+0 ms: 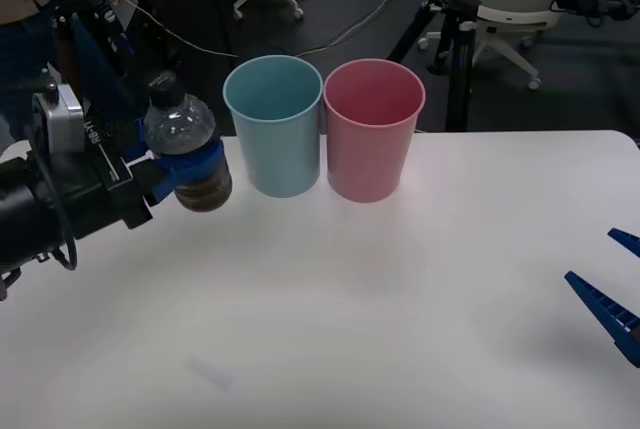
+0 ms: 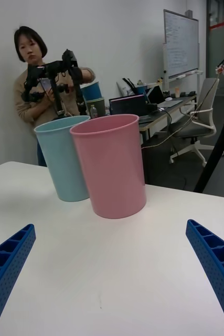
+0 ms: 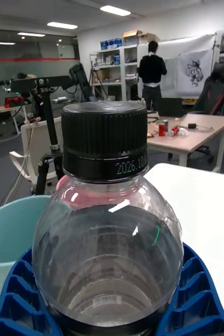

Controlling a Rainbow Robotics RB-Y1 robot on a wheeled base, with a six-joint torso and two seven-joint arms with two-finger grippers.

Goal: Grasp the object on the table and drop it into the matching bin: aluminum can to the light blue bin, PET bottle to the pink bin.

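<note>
My left gripper point(image 1: 190, 171) is shut on the PET bottle point(image 1: 184, 144), a small clear ribbed bottle with a black cap and brownish liquid, held upright above the table point(image 1: 400, 329) just left of the light blue bin point(image 1: 274, 125). The pink bin point(image 1: 372, 129) stands touching the blue one on its right. In the left wrist view the bottle point(image 3: 109, 226) looms close between the blue fingers point(image 3: 17, 302), with the light blue bin point(image 3: 7, 247) behind. My right gripper point(image 2: 112, 273) is held open well above the table's right, facing the pink bin point(image 2: 112, 163) and light blue bin point(image 2: 63, 157).
A black tripod point(image 1: 455, 39) and office chairs stand on the floor behind the table. The table's far edge runs just behind the bins.
</note>
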